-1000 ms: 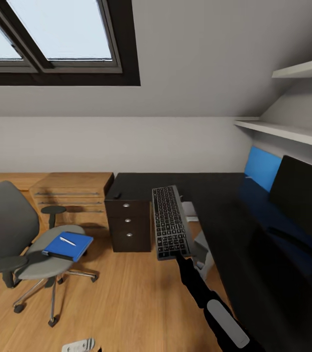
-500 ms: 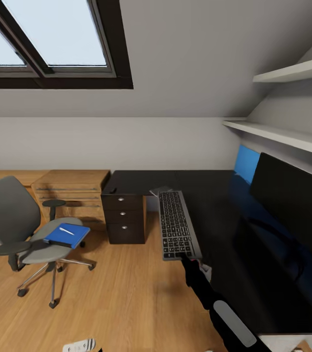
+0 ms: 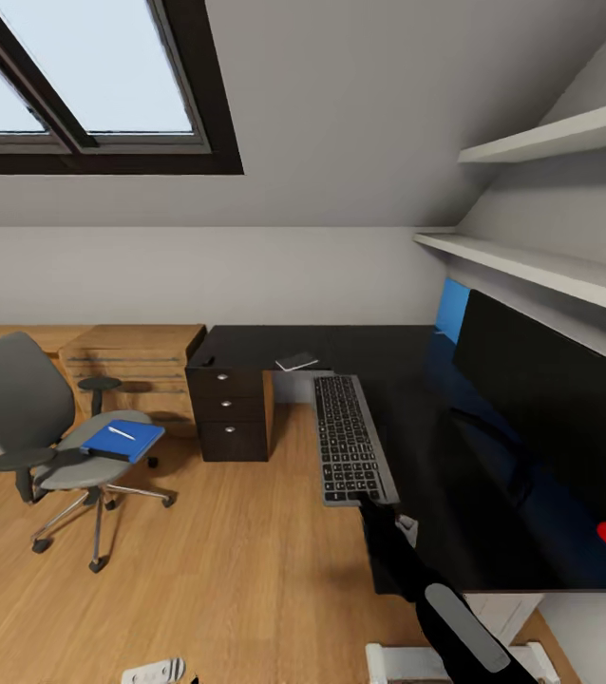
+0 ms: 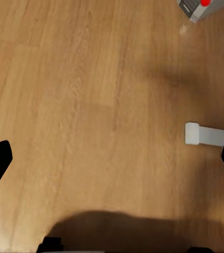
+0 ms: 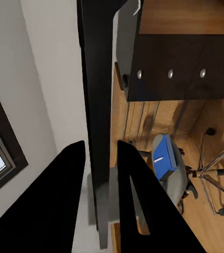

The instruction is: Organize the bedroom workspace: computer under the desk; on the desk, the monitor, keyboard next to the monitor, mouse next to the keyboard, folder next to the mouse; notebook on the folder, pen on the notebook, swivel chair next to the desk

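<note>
The right gripper (image 5: 100, 174), with two black fingers, is closed on the near end of the slim keyboard with dark keys in a silver-grey frame (image 3: 346, 447). The keyboard is held at the front edge of the big desk with the matte black top (image 3: 407, 370). The wide flat black monitor (image 3: 550, 399) stands on the desk, near the keyboard. The left gripper (image 4: 112, 158) hangs wide open and holds nothing, above the light wooden floor (image 4: 90, 95). Well apart from the desk stands the grey swivel chair with black armrests (image 3: 32, 427). On its seat lies the flat bright blue folder (image 3: 124, 440), with the short whitish pen (image 3: 122, 433) on top.
</note>
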`<state>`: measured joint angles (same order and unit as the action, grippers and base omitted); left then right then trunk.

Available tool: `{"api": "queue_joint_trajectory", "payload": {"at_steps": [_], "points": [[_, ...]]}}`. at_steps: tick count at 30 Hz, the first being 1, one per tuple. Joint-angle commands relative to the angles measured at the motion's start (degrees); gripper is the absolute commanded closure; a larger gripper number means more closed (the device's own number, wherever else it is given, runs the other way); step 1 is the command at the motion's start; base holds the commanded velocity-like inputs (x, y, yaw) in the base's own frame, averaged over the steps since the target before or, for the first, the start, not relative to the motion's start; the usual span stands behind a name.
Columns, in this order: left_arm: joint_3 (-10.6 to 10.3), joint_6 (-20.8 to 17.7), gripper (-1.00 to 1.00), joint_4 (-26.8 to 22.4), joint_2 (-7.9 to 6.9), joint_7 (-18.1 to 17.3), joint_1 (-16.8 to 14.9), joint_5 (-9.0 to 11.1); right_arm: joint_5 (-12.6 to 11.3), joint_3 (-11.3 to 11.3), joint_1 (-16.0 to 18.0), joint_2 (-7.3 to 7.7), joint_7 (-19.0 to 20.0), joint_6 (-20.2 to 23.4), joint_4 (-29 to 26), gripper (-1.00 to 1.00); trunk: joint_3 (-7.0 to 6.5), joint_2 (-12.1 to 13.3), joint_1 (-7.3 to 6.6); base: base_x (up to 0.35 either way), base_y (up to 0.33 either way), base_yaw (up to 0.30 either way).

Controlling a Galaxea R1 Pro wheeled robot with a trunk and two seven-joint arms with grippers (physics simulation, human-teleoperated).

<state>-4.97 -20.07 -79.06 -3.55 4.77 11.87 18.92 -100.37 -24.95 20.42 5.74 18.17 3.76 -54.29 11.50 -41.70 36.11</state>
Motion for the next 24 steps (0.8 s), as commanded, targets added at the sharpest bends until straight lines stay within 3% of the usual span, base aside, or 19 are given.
{"api": "queue_joint_trajectory", "payload": {"at_steps": [1, 3, 6, 7, 9, 13, 24], "points": [[-0.1, -0.2, -1.0, -0.1, -0.05, 0.5, 0.0, 0.6, -0.7, -0.1, 0.1, 0.53, 0.2, 0.2, 0.0, 1.0, 0.07, -0.1, -0.01, -0.228, -0.255, 0.0], [-0.1, -0.2, -1.0, -0.1, -0.05, 0.5, 0.0, 0.6, -0.8, 0.3, 0.1, 0.96, 0.2, 0.3, 0.1, 1.0, 0.07, -0.1, -0.01, -0.227, -0.256, 0.0], [0.0, -0.2, -1.0, 0.0, -0.07, 0.5, 0.0, 0.7, -0.7, 2.6, 0.1, 1.42, 0.1, 0.5, 0.3, 1.0, 0.07, -0.1, -0.01, -0.192, -0.233, 0.0], [0.2, -0.3, -1.0, 0.1, -0.13, 0.4, 0.0, 0.8, -0.8, 4.5, 0.1, 2.14, -0.1, 1.7, 2.1, 1.0, 0.07, -0.1, -0.01, -0.024, -0.034, 0.0], [0.2, -0.3, -1.0, 0.2, -0.12, 0.3, 0.0, 0.8, -0.8, 6.1, 0.1, 2.57, 0.0, 2.7, 4.7, 1.0, 0.07, -0.1, -0.01, -0.01, -0.014, 0.0], [-0.1, -0.2, -1.0, 0.3, -0.06, 0.3, 0.0, 0.7, -0.7, 8.1, 0.1, 2.69, 0.2, 2.9, 5.4, 1.0, 0.07, -0.1, -0.01, -0.002, -0.025, 0.0], [-0.1, -0.2, -1.0, 0.4, -0.11, 0.1, 0.0, 0.8, -0.6, 8.8, 0.1, 2.65, 0.0, 2.9, 5.6, 1.0, 0.07, -0.1, -0.01, 0.058, -0.232, 0.0]]}}
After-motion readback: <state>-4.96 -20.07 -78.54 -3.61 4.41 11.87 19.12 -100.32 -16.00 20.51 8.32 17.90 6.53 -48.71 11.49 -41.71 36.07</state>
